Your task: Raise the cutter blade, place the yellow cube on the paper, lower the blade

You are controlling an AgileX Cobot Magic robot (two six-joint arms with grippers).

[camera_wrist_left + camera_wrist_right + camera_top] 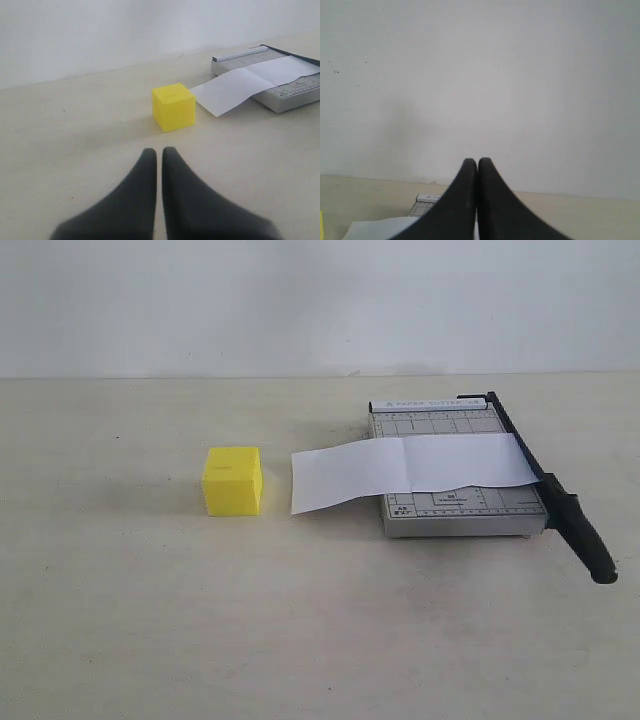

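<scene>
Exterior view gives us the grey cutter base (pixel 460 512) on the pale desk (pixel 300 620). The cutter blade (pixel 553 495) lies down flat along the base's right edge, its thick handle jutting past the base's near corner. We see the paper (pixel 400 468) laid across the base, its right end reaching the blade and its free end running off the base's left side. The yellow cube (pixel 232 480) stands on the desk left of the base, just beside the paper's free end and not touching it.

From the left wrist view we find the left tool (pixel 159 152) with its fingers pressed together, empty, and the cube well apart ahead of it. The right tool (pixel 477 162) is likewise closed on nothing, with a corner of the base showing beyond it.
</scene>
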